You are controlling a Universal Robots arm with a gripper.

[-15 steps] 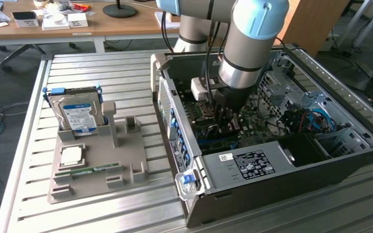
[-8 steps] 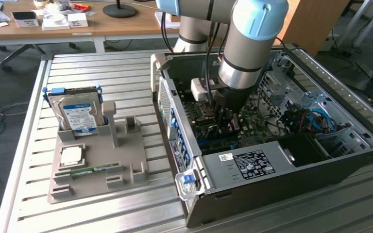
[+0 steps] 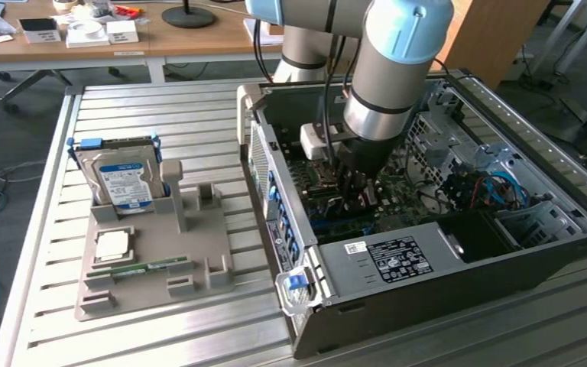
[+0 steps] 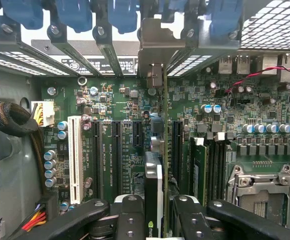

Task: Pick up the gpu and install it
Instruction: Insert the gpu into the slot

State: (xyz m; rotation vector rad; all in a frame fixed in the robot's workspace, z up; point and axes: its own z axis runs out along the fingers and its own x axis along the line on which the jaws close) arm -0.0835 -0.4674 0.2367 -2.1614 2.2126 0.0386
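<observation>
Two gripper (image 4: 153, 220) fingers clamp the gpu (image 4: 153, 180) edge-on between motherboard (image 4: 120, 107) slots, memory stick (image 4: 199, 167) beside.

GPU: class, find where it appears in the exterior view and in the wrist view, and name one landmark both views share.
Exterior view: under the gripper, inside the open computer case, too dark to outline.
Wrist view: the gpu stands edge-on between the black fingers, above the slots.
Shared landmark: the green motherboard.

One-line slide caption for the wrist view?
Gripper holds the gpu edge-on over the motherboard, its bracket up at the rear slot openings.
</observation>
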